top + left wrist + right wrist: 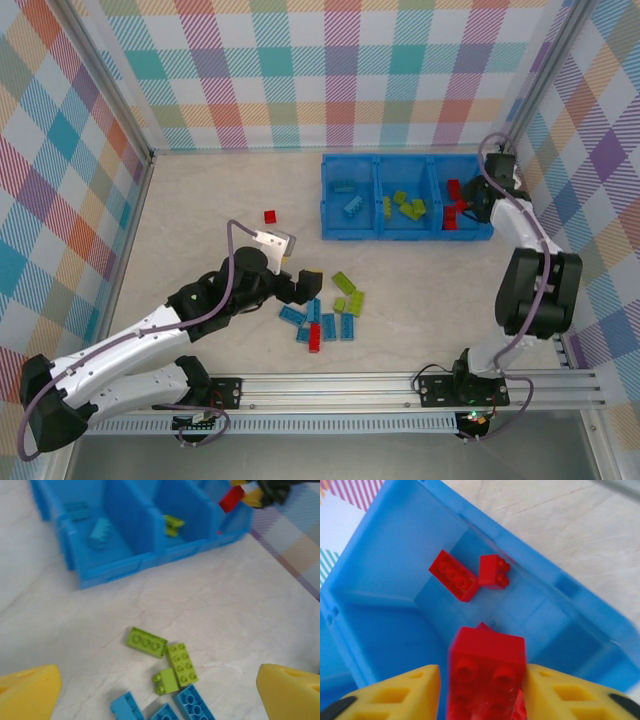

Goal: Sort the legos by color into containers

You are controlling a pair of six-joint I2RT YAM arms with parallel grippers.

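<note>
Right wrist view: the right gripper (482, 685) hangs over the bin's (400, 236) right-hand compartment with its fingers apart and a red brick (487, 675) standing between them. A sliver of blue bin floor shows between that brick and 1 pad, so I read it as loose rather than clamped. Below it, 2 more red bricks (454, 575) lie touching on the compartment floor.

On the top external camera the bin sits toward the far right corner of the table (200, 220). Its left compartment holds 2 blue bricks (350, 197), and its middle compartment holds green bricks (405, 206).

My left gripper (302, 287) hovers by the unsorted pile near the middle of the table's near edge, pads spread wide and holding nothing. The pile has 3 loose green bricks (167, 660), several loose blue bricks (322, 324) and 1 loose red brick (315, 336) among the blue. A lone red brick (270, 216) lies apart, just left of the bin.
</note>
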